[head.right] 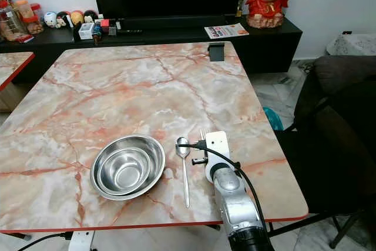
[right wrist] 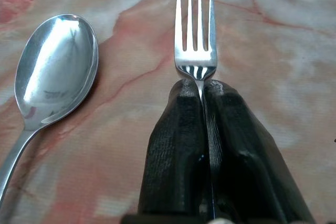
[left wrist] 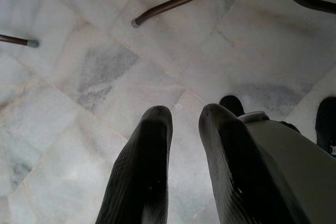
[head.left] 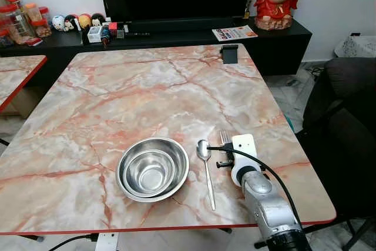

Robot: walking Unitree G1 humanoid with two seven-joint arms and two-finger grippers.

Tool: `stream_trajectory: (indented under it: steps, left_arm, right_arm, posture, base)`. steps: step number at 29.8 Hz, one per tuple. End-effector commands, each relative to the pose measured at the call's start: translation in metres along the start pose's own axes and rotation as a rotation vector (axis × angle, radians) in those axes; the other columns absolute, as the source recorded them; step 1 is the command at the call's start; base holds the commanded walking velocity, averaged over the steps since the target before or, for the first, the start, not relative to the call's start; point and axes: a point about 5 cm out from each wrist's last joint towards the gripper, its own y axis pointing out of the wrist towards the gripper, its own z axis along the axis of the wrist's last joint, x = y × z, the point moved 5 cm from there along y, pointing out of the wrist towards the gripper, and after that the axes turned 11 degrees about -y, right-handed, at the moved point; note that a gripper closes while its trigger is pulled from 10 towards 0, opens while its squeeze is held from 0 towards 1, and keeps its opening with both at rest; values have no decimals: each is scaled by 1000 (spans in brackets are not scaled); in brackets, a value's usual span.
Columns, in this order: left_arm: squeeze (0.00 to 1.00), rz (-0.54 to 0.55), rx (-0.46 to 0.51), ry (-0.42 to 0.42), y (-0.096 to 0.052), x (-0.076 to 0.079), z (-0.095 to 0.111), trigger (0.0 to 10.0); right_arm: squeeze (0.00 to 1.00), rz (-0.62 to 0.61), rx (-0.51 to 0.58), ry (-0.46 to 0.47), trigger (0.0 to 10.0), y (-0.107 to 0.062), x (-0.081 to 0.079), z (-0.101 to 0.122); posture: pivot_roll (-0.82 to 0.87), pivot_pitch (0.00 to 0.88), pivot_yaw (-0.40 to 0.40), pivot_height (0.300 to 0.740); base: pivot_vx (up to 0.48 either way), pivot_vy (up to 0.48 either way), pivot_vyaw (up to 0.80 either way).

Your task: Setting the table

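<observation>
right gripper fingers pinched tight on a steel fork, shiny spoon at its 9 o'clock, nested bowls beyond, marble-look surface.

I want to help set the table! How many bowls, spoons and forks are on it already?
Bowls: 2, one nested inside the other
Spoons: 1
Forks: 1, pinched in the right gripper beside the spoon
Total: 4
</observation>
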Motion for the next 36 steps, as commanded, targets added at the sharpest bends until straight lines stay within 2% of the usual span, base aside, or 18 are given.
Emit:
stream_trajectory:
  steps: [1,4,5,8,22,23,24,26,27,28,29,30,36]
  left_arm:
    - [0,7,-26,11,-1,-3,-7,10000]
    - [0,7,-25,12,-1,-2,-7,10000]
    - [0,6,-25,11,-1,-2,-7,10000]
    - [0,6,-24,11,-1,-2,-6,10000]
    - [0,5,-23,12,0,-2,-5,10000]
    - [0,5,-22,13,0,-2,-4,10000]
    - [0,5,-22,14,0,-2,-4,10000]
    - [0,5,-22,15,0,-2,-4,10000]
    - [0,5,-22,15,0,-2,-4,10000]
    - [0,5,-22,15,0,-2,-4,10000]
    - [0,5,-22,16,0,-2,-3,10000]
    - [0,5,-22,16,0,-2,-4,10000]
    - [0,6,-25,14,0,-2,-5,10000]
  right_arm:
    - [0,27,-153,20,10000,-1,-5,-39]
    - [0,33,-148,23,10000,-1,-6,-37]
    - [929,35,-144,26,10000,-2,-7,-36]
    - [953,34,-146,26,10000,-1,-7,-36]
    - [925,35,-148,28,10000,-1,-7,-35]
    - [937,37,-145,28,10000,0,-7,-34]
    - [1000,38,-134,30,10000,0,-7,-32]
    - [1000,41,-111,31,10000,0,-8,-28]
    - [902,43,-103,32,10000,-1,-8,-26]
    - [902,47,-94,33,10000,-1,-9,-24]
    - [98,55,-87,28,10000,-1,-10,-23]
    - [0,60,-82,23,10000,0,-10,-21]
    - [0,44,-57,12,10000,0,-8,-13]
  posture:
    - [-83,0,49,732]
    - [-83,0,49,732]
    - [-84,0,48,732]
    - [-83,0,48,732]
    - [-84,0,50,732]
    - [-83,0,50,732]
    - [-84,0,51,732]
    - [-85,0,51,732]
    - [-85,0,51,732]
    - [-86,0,51,732]
    - [-88,0,52,732]
    - [-89,0,52,732]
    - [-85,0,52,732]
  base:
    - [0,0,0]
    - [0,0,0]
    - [0,0,0]
    - [0,0,0]
    - [0,0,0]
    - [0,0,0]
    - [0,0,0]
    - [0,0,0]
    - [0,0,0]
    - [0,0,0]
    - [0,0,0]
    - [0,0,0]
    - [0,0,0]
